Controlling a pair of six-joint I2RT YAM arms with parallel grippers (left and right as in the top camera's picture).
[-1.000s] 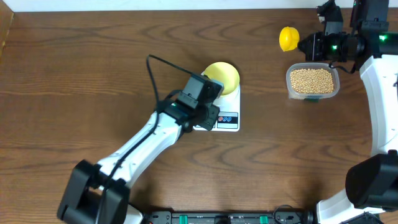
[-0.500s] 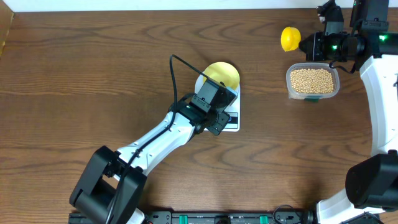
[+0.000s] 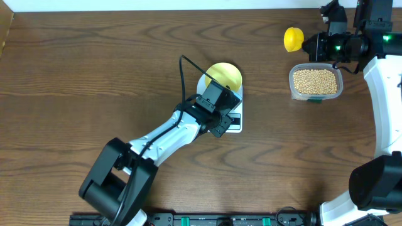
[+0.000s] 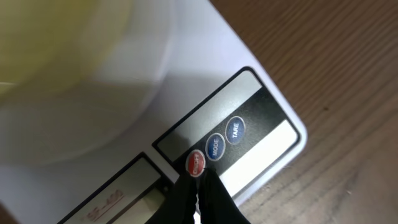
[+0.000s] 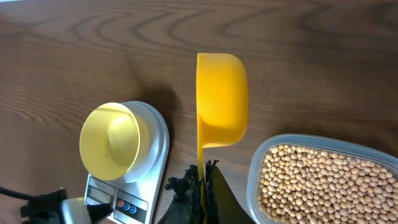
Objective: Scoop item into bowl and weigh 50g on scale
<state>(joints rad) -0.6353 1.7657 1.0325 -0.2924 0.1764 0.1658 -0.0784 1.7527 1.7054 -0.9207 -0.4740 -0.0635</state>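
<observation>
- The left gripper (image 4: 198, 182) is pointing down at the front panel of the scale (image 4: 205, 68) with its jaws closed together. Its tips are touching the red button (image 4: 196, 164), which is sitting just beside two blue buttons.
- The scale is resting near the middle of the table (image 3: 94, 75).
- The bowl (image 3: 225, 76) is sitting on the back half of the scale's platform, reaching past the far rim of the scale.
- The right gripper (image 5: 202, 182) is clamping the thin handle of a yellow scoop (image 5: 221, 99). It is holding the scoop above the wood near the far right corner of the table.
- The beans (image 3: 315, 80) are lying in a clear tub (image 3: 291, 83) by the table's right edge. The tub is well apart from the scale and just nearer than the scoop.
</observation>
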